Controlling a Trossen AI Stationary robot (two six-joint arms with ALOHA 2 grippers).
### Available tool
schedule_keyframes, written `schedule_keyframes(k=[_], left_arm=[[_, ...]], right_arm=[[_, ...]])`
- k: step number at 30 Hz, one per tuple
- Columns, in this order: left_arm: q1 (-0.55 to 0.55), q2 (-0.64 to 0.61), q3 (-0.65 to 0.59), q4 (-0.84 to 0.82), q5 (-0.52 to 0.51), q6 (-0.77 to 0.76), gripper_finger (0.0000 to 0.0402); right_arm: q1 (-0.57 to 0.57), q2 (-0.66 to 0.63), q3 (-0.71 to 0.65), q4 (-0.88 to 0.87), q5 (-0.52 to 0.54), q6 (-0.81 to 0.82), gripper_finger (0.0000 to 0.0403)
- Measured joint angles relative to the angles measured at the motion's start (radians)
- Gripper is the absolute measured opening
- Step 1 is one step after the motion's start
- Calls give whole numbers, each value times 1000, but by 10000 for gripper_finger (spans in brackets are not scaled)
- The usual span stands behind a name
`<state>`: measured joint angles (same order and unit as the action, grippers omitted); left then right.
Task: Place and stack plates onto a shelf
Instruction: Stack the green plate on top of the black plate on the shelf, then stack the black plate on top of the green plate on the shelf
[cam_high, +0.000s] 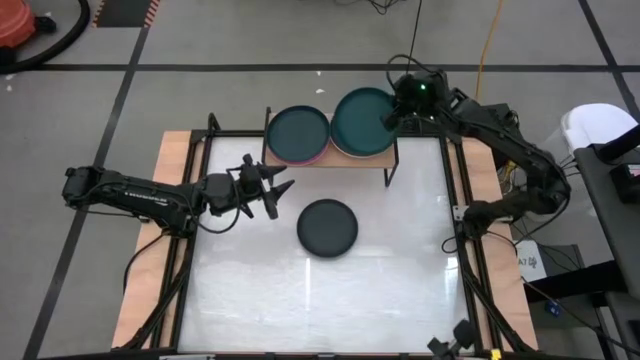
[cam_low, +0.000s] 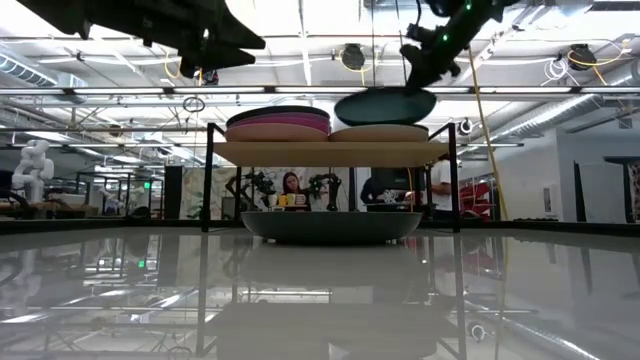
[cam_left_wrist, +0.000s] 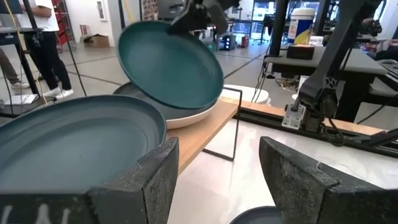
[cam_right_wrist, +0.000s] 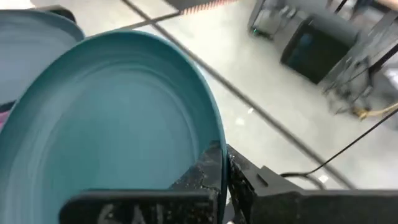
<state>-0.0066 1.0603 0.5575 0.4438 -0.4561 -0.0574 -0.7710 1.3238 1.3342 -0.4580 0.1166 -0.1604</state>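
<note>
The light-wood shelf (cam_high: 385, 158) (cam_low: 330, 152) stands at the table's far edge. On its left half rests a stack with a dark teal plate (cam_high: 297, 133) (cam_left_wrist: 68, 149) on top and pink and magenta plates (cam_low: 278, 124) beneath. On its right half lies a beige plate (cam_low: 378, 133) (cam_left_wrist: 193, 115). My right gripper (cam_high: 392, 118) (cam_right_wrist: 224, 163) is shut on a second teal plate (cam_high: 360, 122) (cam_low: 385, 105) (cam_left_wrist: 168, 65) over the beige one. A dark grey plate (cam_high: 327, 227) (cam_low: 330, 225) lies flat on the table. My left gripper (cam_high: 275, 190) (cam_left_wrist: 217, 180) hovers open, in front of the shelf's left half. My right gripper pinches the teal plate by its rim (cam_right_wrist: 219, 140) on the far right side (cam_high: 388, 112). One finger (cam_right_wrist: 202, 171) lies on the plate's inner face and the other (cam_right_wrist: 249, 183) outside it. The fingers come from the far right, slanting down. The plate is tilted just over the beige plate.
Black frame rails (cam_high: 462, 250) and wooden strips (cam_high: 150, 250) run along the table's left and right sides. The shelf's thin black legs (cam_left_wrist: 233, 134) stand on the white tabletop (cam_high: 260, 290). People show in the room beyond the table in the low view.
</note>
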Motion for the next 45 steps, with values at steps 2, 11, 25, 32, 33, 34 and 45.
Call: schedule_keyframes(k=[2, 11, 25, 32, 33, 34, 45], left_arm=[[2, 0, 0, -1, 0, 0, 228], [2, 0, 0, 0, 0, 1, 228], [2, 0, 0, -5, 0, -3, 228], [-12, 16, 2, -32, 92, -23, 227], [-25, 34, 10, -31, 105, -15, 227], [-41, 50, 20, -39, 108, -6, 227], [-101, 407, 331, -269, 144, 87, 227]], right_arm=[[-19, 20, -2, -6, -27, 20, 0], [-29, 49, -97, 105, -41, 37, 29], [6, -118, -149, 199, -84, -74, 163], [95, -319, -178, 200, -391, -12, 157], [110, -347, -199, 202, -417, 0, 155], [125, -374, -226, 208, -433, 11, 153], [225, -639, -710, 636, -435, 132, 146]])
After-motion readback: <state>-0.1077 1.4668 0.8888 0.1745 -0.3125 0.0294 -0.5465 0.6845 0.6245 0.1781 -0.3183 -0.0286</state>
